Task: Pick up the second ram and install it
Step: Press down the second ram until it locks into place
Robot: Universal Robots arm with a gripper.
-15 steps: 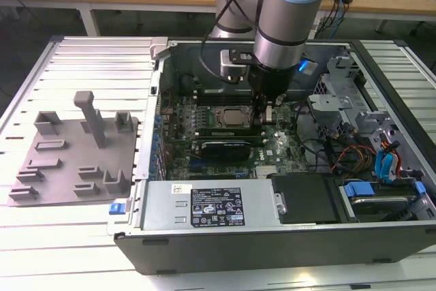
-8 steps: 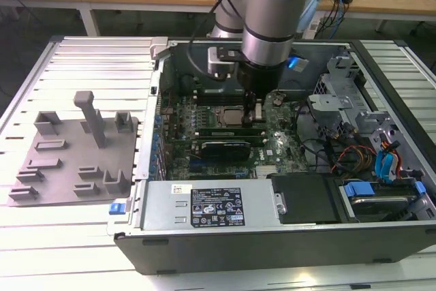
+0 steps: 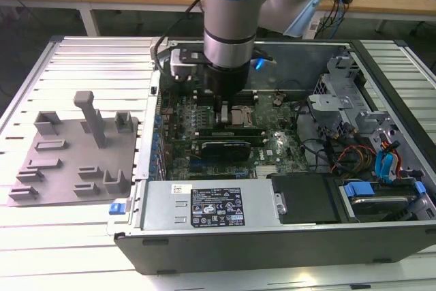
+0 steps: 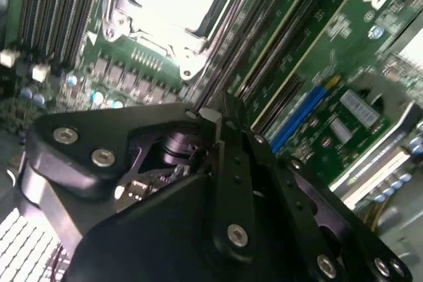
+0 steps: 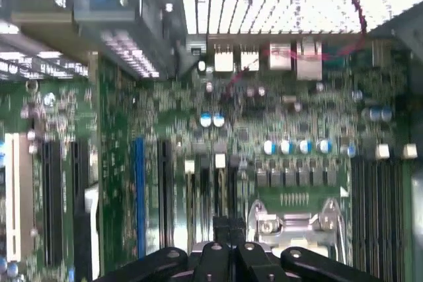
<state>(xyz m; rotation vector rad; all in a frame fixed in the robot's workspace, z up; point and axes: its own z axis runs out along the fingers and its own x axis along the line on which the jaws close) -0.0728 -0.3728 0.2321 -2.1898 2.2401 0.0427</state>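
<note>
While the grey and pale-blue robot arm (image 3: 228, 25) hung over the open black computer case (image 3: 272, 236), its black linkage gripper (image 3: 223, 110) stood low over the green motherboard (image 3: 272, 148), just beside the square metal CPU socket (image 3: 240, 115); in the second wrist view the black gripper fingers (image 4: 218, 120) looked pressed together near their tips, above the rows of dark memory slots (image 4: 53, 24); whether a thin board sat pinched between them, I could not tell. A long green stick with dark chips (image 3: 235, 129), perhaps the second ram, seemed to lie seated in a slot just beside the socket on its nearer side, though I could not be sure which stick it was. The grey plastic holder plate with upright pegs (image 3: 75, 151) sat on the slatted table (image 3: 68, 66), well apart toward the exterior view's left. To seat a stick well, I judged, it should stay square to its slot; pressure should go evenly along the edge.
</note>
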